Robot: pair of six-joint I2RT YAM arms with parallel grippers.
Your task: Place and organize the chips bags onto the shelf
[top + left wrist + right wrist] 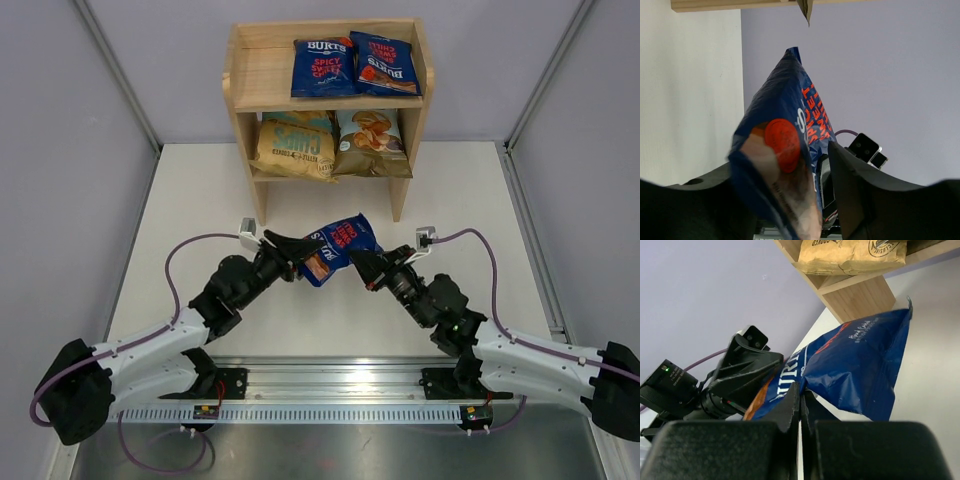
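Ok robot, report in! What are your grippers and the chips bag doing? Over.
Right gripper shut on the blue Burts bag. Left gripper around its other end, grip unclear. Shelf: top tier a third free, nothing blocking.

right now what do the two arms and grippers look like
Both the left arm and right arm have white links with black joints and bases. The left gripper and right gripper are black, with two tapered fingers. A purple cable loops along each arm, and a small boxy camera sits at each wrist.
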